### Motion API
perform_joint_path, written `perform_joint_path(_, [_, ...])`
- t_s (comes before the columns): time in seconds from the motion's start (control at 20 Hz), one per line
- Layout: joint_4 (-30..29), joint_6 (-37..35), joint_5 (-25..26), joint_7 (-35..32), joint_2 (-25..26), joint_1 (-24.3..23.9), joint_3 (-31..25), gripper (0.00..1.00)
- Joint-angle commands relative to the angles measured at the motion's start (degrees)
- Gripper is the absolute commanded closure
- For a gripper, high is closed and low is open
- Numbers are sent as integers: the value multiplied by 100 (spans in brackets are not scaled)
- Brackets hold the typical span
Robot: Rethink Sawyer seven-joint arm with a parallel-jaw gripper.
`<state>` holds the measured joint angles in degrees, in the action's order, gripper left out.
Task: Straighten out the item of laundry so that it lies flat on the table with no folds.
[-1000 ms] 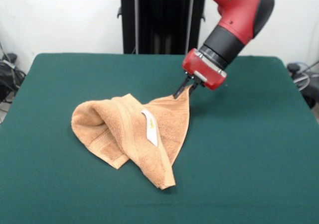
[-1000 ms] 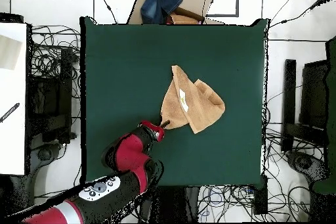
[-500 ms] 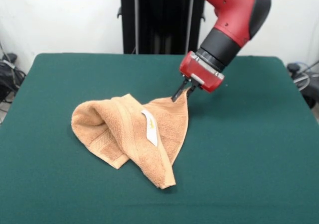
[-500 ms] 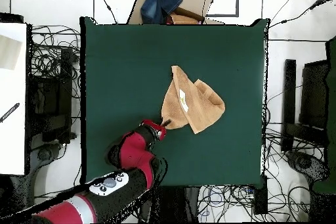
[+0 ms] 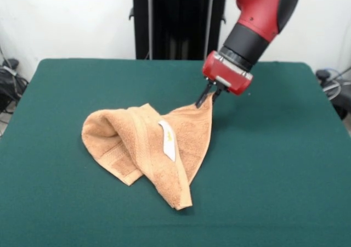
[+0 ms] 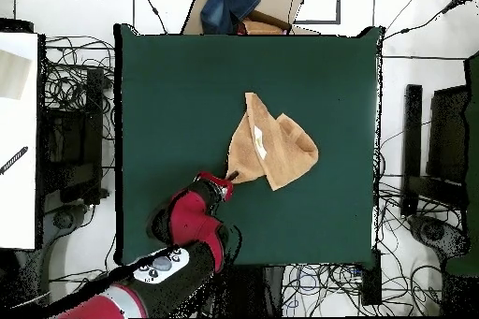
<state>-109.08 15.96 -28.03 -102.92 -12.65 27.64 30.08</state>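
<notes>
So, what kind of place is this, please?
Probably a robotics lab: a red robot arm works on a towel at a green-covered table, and the overhead view shows tangled cables on the floor around it.

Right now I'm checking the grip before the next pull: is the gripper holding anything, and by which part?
Yes. The gripper is shut on the towel, pinching one corner, the raised tip farthest from the towel's bunched fold.

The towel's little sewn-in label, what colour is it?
White, clearest in the front view: label on the orange-tan towel.
</notes>
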Motion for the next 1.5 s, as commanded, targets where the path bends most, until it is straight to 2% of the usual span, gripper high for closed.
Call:
perform_joint_path(0.05, [-94,-511,189,-1068,-322,32,-955,100])
perform_joint_path(0.3, [-207,-449,468,-980,-507,-166,-1043,100])
perform_joint_path(0.45, [-231,-685,581,-902,-753,-233,-1035,100])
perform_joint_path(0.8, [-137,-1206,504,-868,-1034,-127,-806,100])
perform_joint_path(1.1, [3,-2601,430,-841,-1895,375,-228,100])
perform_joint_path(1.5, [169,-3813,648,-840,-2478,572,185,100])
